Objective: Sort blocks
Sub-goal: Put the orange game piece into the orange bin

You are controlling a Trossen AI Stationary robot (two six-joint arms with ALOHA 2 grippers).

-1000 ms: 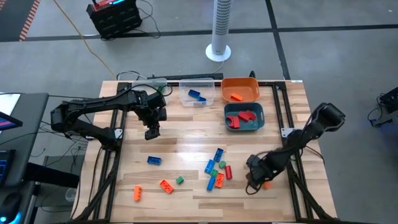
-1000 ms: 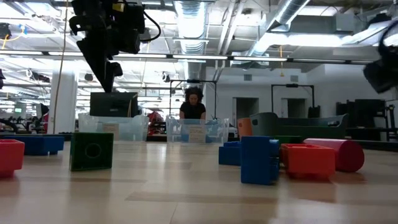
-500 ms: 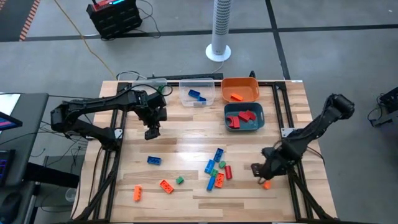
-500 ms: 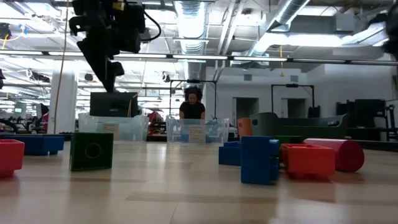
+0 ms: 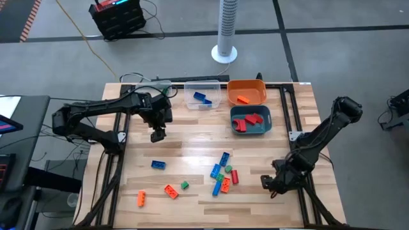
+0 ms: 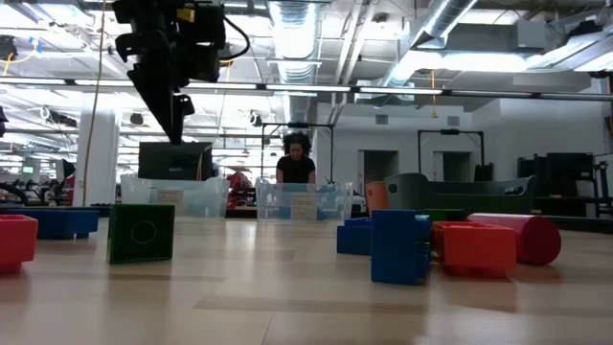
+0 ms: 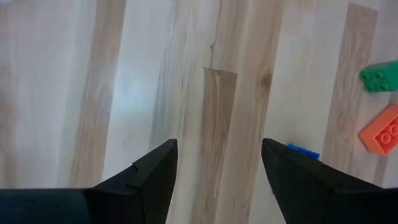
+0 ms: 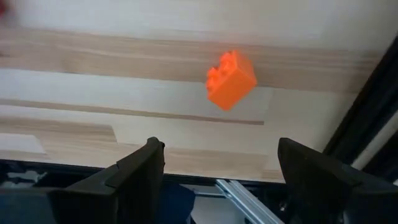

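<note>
Down at the table's (image 5: pixel 192 144) front right corner, the right gripper (image 5: pixel 267 184) hangs low with its fingers spread wide and empty, 1 small orange block (image 8: pixel 231 79) lying on the wood just ahead of them. Meanwhile the left gripper (image 5: pixel 156 135) hovers open and empty over bare wood in front of the clear bin (image 5: pixel 202 96), while the other loose blocks (image 5: pixel 221 174) lie scattered along the front half.

Table (image 5: pixel 192 137) looks like pale wood planks with a smooth, slightly shiny finish; blocks (image 5: pixel 222 174) are glossy plastic, gripper fingers (image 7: pixel 149 177) matt black.
</note>
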